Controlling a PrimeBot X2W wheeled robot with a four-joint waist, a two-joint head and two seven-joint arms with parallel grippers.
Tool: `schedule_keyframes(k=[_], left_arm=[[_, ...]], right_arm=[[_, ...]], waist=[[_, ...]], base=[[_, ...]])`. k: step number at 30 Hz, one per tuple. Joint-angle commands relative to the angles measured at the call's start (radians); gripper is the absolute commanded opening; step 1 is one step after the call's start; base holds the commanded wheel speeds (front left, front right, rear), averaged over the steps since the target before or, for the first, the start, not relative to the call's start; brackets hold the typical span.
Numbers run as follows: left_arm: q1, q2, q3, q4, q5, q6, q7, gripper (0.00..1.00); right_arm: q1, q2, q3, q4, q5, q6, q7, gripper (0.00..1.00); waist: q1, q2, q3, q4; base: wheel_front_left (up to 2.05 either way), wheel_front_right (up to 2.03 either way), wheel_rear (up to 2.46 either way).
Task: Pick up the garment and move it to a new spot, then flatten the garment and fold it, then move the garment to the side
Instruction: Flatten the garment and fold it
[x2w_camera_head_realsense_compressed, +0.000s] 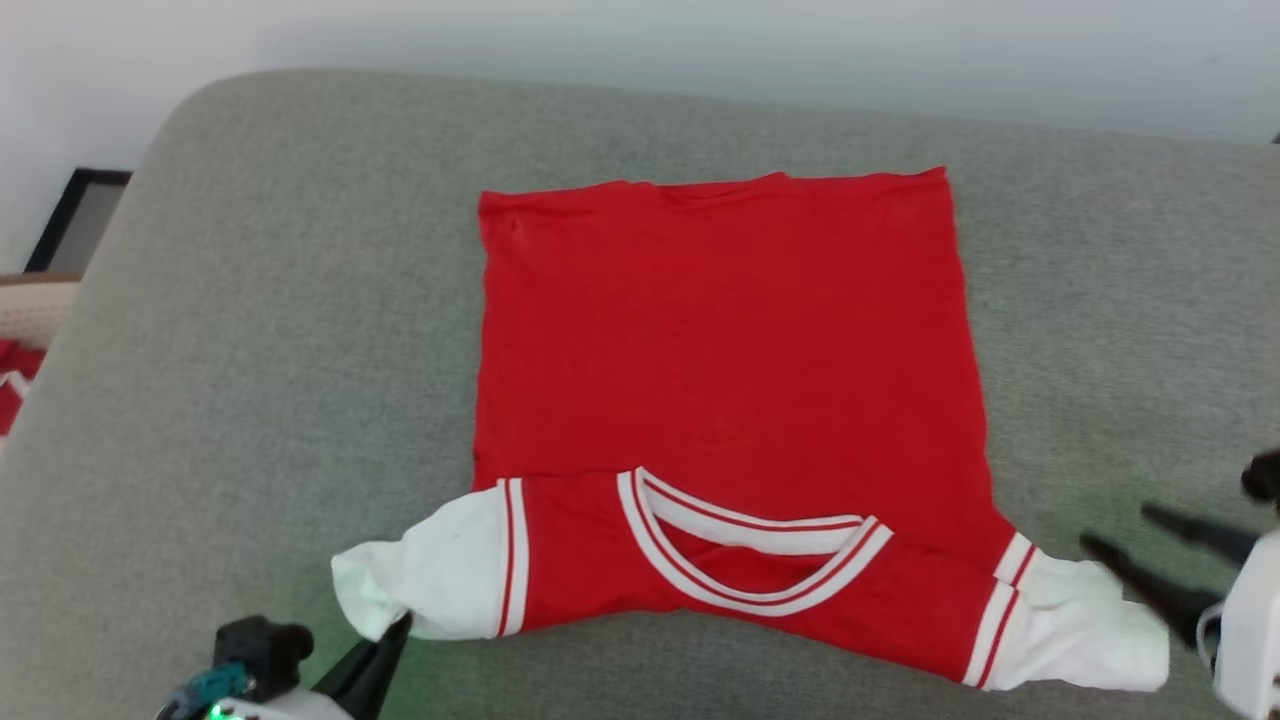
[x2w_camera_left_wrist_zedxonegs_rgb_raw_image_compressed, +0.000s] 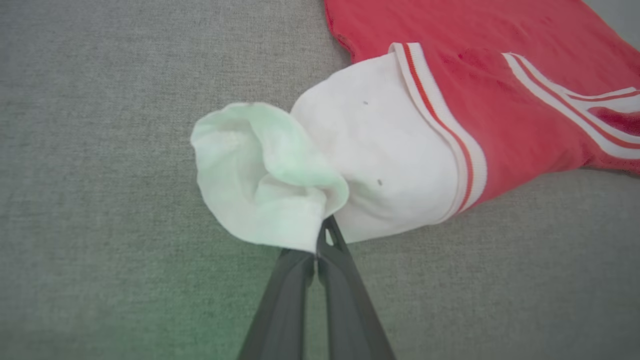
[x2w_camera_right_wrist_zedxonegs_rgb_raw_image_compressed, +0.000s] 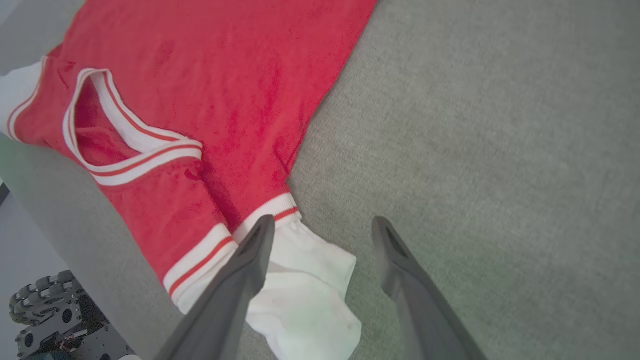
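The garment (x2w_camera_head_realsense_compressed: 730, 340), a red jersey with white sleeves and a striped V-collar (x2w_camera_head_realsense_compressed: 750, 560), lies spread on a grey cushioned surface (x2w_camera_head_realsense_compressed: 250, 350), collar end toward me and that end folded over. My left gripper (x2w_camera_head_realsense_compressed: 398, 628) is shut on the edge of the near-left white sleeve (x2w_camera_left_wrist_zedxonegs_rgb_raw_image_compressed: 260, 200), which curls up at the fingertips of that gripper (x2w_camera_left_wrist_zedxonegs_rgb_raw_image_compressed: 324, 236). My right gripper (x2w_camera_head_realsense_compressed: 1115, 528) is open, just right of the other white sleeve (x2w_camera_head_realsense_compressed: 1085, 630). In the right wrist view the right gripper (x2w_camera_right_wrist_zedxonegs_rgb_raw_image_compressed: 322, 222) straddles that sleeve's edge (x2w_camera_right_wrist_zedxonegs_rgb_raw_image_compressed: 305, 295) without touching it.
The grey surface's front edge runs close below the garment, with the robot's wheeled base (x2w_camera_right_wrist_zedxonegs_rgb_raw_image_compressed: 45, 310) under it. A black frame (x2w_camera_head_realsense_compressed: 75, 215) and a red-and-white cloth (x2w_camera_head_realsense_compressed: 12, 385) lie beyond the left edge. A pale wall (x2w_camera_head_realsense_compressed: 700, 50) stands behind.
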Motion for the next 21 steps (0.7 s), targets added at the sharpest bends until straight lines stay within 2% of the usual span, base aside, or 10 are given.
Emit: schedule_keyframes(k=[1, 5, 9, 14, 15, 21], left_arm=[[-0.017, -0.014, 0.007, -0.004, 0.007, -0.004, 0.000, 0.00], [-0.039, -0.042, 0.004, 0.000, 0.035, -0.017, 0.000, 0.00], [-0.064, -0.074, 0.009, 0.004, 0.055, -0.032, 0.000, 0.00], [-0.105, -0.115, 0.002, 0.017, 0.077, -0.061, 0.000, 0.00], [-0.105, -0.115, 0.002, 0.017, 0.077, -0.061, 0.000, 0.00], [-0.164, -0.165, -0.016, 0.045, 0.103, -0.101, 0.000, 0.00]], right_arm=[[-0.028, 0.016, -0.032, -0.021, -0.034, -0.002, 0.019, 1.00], [-0.110, 0.084, -0.116, -0.035, -0.135, -0.002, 0.064, 1.00], [-0.257, 0.184, -0.159, 0.060, -0.241, -0.002, 0.059, 1.00], [-0.476, 0.269, -0.146, 0.282, -0.355, -0.002, 0.035, 1.00], [-0.476, 0.269, -0.146, 0.282, -0.355, -0.002, 0.035, 1.00], [-0.710, 0.320, -0.164, 0.621, -0.457, -0.002, 0.065, 1.00]], waist=[[0.0000, 0.0000, 0.016, 0.024], [0.0000, 0.0000, 0.034, 0.059], [0.0000, 0.0000, 0.055, 0.097], [0.0000, 0.0000, 0.096, 0.155], [0.0000, 0.0000, 0.096, 0.155], [0.0000, 0.0000, 0.157, 0.230]], base=[[0.00, 0.00, 0.00], [0.00, 0.00, 0.00], [0.00, 0.00, 0.00], [0.00, 0.00, 0.00], [0.00, 0.00, 0.00], [0.00, 0.00, 0.00]])
